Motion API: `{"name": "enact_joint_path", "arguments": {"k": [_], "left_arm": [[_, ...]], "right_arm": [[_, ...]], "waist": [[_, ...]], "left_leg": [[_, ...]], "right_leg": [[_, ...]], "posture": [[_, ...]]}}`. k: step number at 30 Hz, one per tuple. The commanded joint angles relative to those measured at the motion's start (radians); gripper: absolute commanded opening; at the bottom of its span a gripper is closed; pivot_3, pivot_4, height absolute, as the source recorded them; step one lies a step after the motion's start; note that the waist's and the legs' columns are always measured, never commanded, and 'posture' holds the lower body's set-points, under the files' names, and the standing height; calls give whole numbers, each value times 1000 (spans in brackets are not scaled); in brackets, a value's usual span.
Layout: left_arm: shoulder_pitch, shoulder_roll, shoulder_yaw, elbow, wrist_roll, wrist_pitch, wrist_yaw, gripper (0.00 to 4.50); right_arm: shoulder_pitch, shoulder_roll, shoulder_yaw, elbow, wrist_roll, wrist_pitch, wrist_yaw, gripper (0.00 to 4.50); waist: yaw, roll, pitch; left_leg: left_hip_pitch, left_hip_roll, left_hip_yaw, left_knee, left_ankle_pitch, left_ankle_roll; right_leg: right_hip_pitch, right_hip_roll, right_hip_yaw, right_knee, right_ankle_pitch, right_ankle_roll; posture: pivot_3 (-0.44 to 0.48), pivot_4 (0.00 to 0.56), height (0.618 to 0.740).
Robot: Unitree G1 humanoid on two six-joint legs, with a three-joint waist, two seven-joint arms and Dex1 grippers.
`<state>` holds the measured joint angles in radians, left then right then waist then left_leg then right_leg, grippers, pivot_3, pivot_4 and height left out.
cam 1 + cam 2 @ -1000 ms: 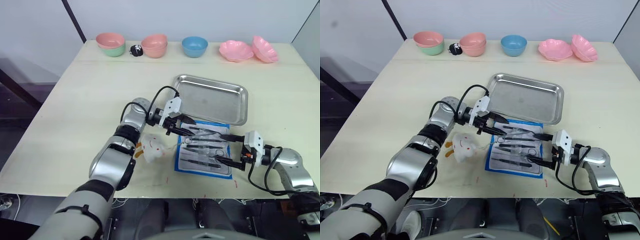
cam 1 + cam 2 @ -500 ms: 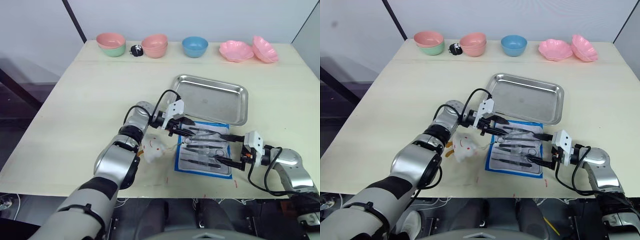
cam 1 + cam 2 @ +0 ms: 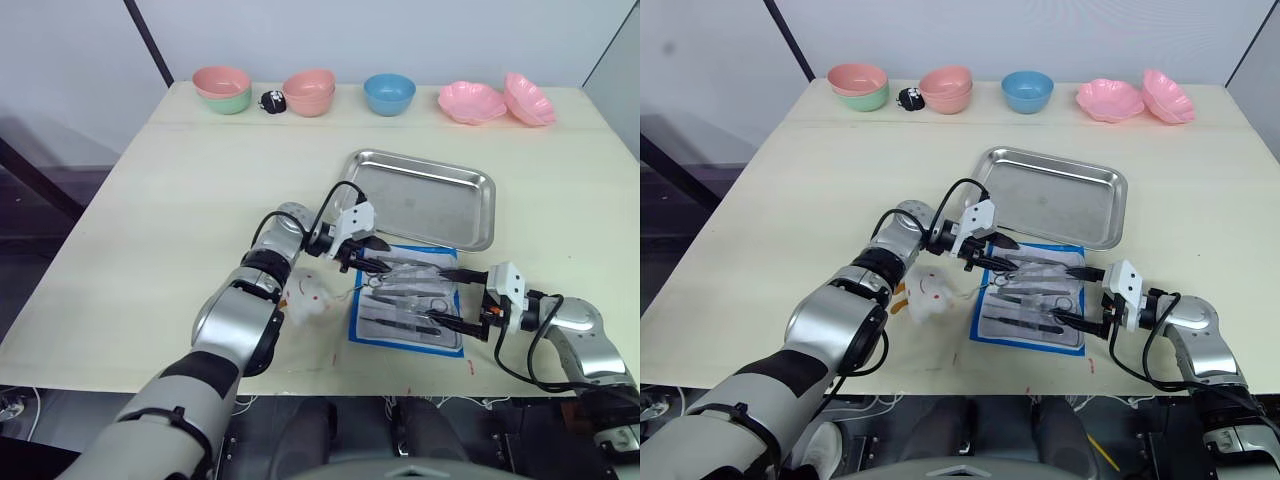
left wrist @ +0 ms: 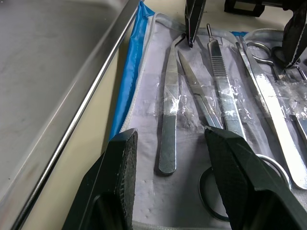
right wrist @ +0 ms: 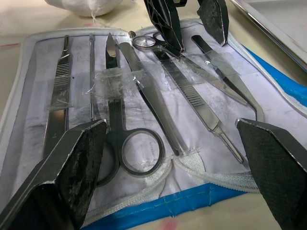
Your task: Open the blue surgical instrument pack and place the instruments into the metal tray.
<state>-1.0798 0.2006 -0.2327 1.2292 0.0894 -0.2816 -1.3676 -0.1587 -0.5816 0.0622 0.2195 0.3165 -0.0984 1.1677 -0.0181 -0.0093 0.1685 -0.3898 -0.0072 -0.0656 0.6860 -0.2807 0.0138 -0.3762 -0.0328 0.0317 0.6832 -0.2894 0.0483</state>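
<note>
The blue surgical instrument pack (image 3: 400, 325) lies open on the table, just in front of the metal tray (image 3: 425, 197). Several instruments (image 3: 412, 290), scissors and forceps, lie side by side under its clear pockets. My left gripper (image 3: 380, 256) is half open over the pack's far left corner. In the left wrist view its fingers (image 4: 122, 177) straddle a pair of forceps (image 4: 169, 110) beside the tray's rim (image 4: 91, 91). My right gripper (image 3: 438, 296) is open at the pack's right side, low over the instruments. In the right wrist view its fingers (image 5: 79, 163) span the scissors (image 5: 127, 143) and forceps.
A white lump with orange bits (image 3: 308, 292) lies just left of the pack. Along the table's back edge stand coloured bowls (image 3: 220, 85), a blue bowl (image 3: 389, 92), pink dishes (image 3: 472, 100) and a small black object (image 3: 271, 99).
My left gripper has moved a little to the right and down onto the pack's far left corner. The right gripper has stayed put.
</note>
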Motion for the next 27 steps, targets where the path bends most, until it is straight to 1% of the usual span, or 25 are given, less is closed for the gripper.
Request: {"name": "enact_joint_path", "arguments": {"k": [1, 2, 3, 4, 5, 12, 18, 27], "left_arm": [[-5, -1, -15, 16, 36, -5, -1, 1514], [-5, -1, -15, 17, 38, -5, -2, 1195], [-5, -1, -15, 18, 40, -5, -2, 604], [-5, -1, -14, 19, 41, -5, -2, 190], [-6, -1, -12, 20, 40, -2, -5, 23], [-10, 2, -7, 21, 44, 1, -8, 23], [-37, 8, 2, 20, 49, -11, 15, 23], [-65, 5, 6, 16, 59, -18, 9, 23]], "right_arm": [[28, 1, 36, 42, -57, 9, -10, 4500], [28, 1, 36, 43, -57, 9, -10, 4500], [29, 1, 36, 44, -57, 9, -10, 4500], [29, 0, 36, 45, -58, 10, -11, 4500], [30, -1, 37, 44, -57, 18, -13, 4500], [30, -5, 45, 43, -58, 60, -20, 4500], [32, -17, 64, 32, -70, 127, -34, 4500], [21, -25, 90, 20, -87, 226, -57, 4500]], "waist": [[0, 0, 0], [0, 0, 0], [0, -1, 0], [0, -1, -1], [0, -1, -1], [0, -3, -2], [0, -3, -2], [-1, -6, -4]], "left_leg": [[0, 0, 0, 0, 0, 0], [0, 0, 0, 0, 0, 0], [0, 0, 0, 0, 0, 0], [0, 0, 0, 0, 0, 0], [0, 0, 0, 0, 0, 0], [1, 0, 0, 0, 0, 0], [5, 0, 2, 0, 0, 0], [9, 0, 4, 0, 0, 0]], "right_leg": [[0, 0, 0, 0, 0, 0], [0, 0, 0, 0, 0, 0], [0, 0, 0, 0, 0, 0], [0, 0, 0, 0, 0, 0], [0, 0, 0, 0, 0, 0], [0, 0, 1, 1, 0, 0], [3, 0, 3, 2, 0, 0], [4, 1, 6, 5, 0, 0]], "posture": [[0, 150, 740], [0, 150, 740], [0, 150, 740], [0, 150, 740], [0, 150, 740], [0, 150, 740], [0, 150, 740], [0, 150, 740]]}}
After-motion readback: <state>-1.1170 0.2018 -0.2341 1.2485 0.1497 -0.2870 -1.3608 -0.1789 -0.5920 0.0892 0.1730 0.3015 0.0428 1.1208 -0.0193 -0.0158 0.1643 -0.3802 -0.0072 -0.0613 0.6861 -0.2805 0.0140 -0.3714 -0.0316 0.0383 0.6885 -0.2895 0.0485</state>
